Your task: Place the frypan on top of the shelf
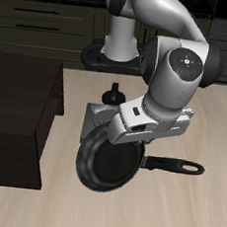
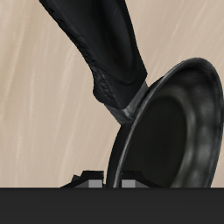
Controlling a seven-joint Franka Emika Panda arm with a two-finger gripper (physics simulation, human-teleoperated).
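While the claw (image 1: 112, 125) grips its rim, the one frypan (image 1: 110, 163) hangs tilted above the table (image 1: 174, 216).
The pan is round, shallow, glossy black and holds nothing, with a long straight handle (image 1: 174, 166); the jaws are closed on its edge. One boxy dark wooden shelf (image 1: 16, 115) stands beside it, apart, flat-topped.

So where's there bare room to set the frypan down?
The shelf has a bare flat top. Bare table also lies toward the front edge, beyond the frypan. It is crowded under the hand, near the small dark object.
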